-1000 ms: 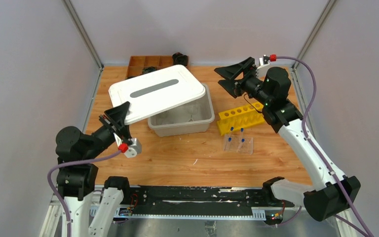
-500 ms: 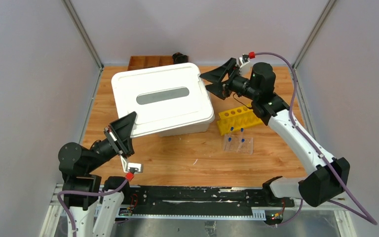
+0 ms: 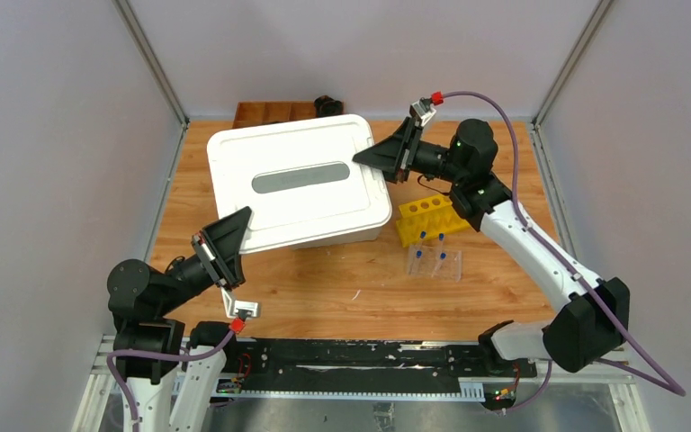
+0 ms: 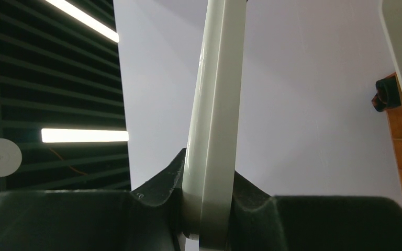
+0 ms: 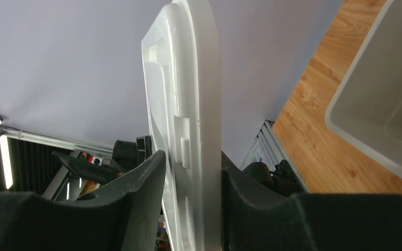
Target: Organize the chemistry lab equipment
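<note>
Left gripper [image 3: 232, 238]: clamped on near corner of white rectangular plastic lid [image 3: 297, 180] | right gripper [image 3: 385, 155]: pinching opposite edge, so lid hangs balanced over translucent plastic bin [image 3: 346, 236] | yellow round-holed plastic rack [image 3: 430, 216], clear plastic rack [image 3: 435, 262]: on wooden table [image 3: 324, 288], nearward of right gripper

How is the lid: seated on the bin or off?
Off. The left gripper and right gripper clamp the white lid above the bin; right wrist view shows a gap between them.

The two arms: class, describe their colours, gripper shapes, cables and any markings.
The left arm and right arm have white links with black joint housings. The left gripper and right gripper are black wedges. Each arm carries a lilac cable with a red connector.
</note>
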You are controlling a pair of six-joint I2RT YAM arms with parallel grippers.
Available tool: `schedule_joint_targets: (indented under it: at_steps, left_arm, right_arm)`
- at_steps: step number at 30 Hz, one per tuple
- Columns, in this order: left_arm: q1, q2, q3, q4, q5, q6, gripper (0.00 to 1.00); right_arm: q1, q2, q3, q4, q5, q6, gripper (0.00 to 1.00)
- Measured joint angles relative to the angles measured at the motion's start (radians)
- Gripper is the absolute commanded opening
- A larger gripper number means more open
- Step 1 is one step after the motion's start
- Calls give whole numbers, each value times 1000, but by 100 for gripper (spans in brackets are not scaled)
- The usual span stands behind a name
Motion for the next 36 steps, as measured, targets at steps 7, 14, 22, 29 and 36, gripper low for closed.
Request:
schedule_joint_targets:
  at_steps: [7,14,22,29,36]
  left_arm:
    - [0,0,-5,-13,-3,10,43]
    - [0,18,-33,-40,-29,76,87]
    - [0,55,-38,-177,-164,184,100]
    - [0,54,-108,-317,-306,203,100]
    - [0,185,-32,-403,-463,-169,100]
  right_arm:
    - [-2,17,-23,83,-53,52,15]
    - [0,47,-22,182,-75,138,0]
    - [-61,73,3,153,-37,143,0]
    - [-175,174,96,137,15,158,0]
    - [-202,194,108,13,53,51,0]
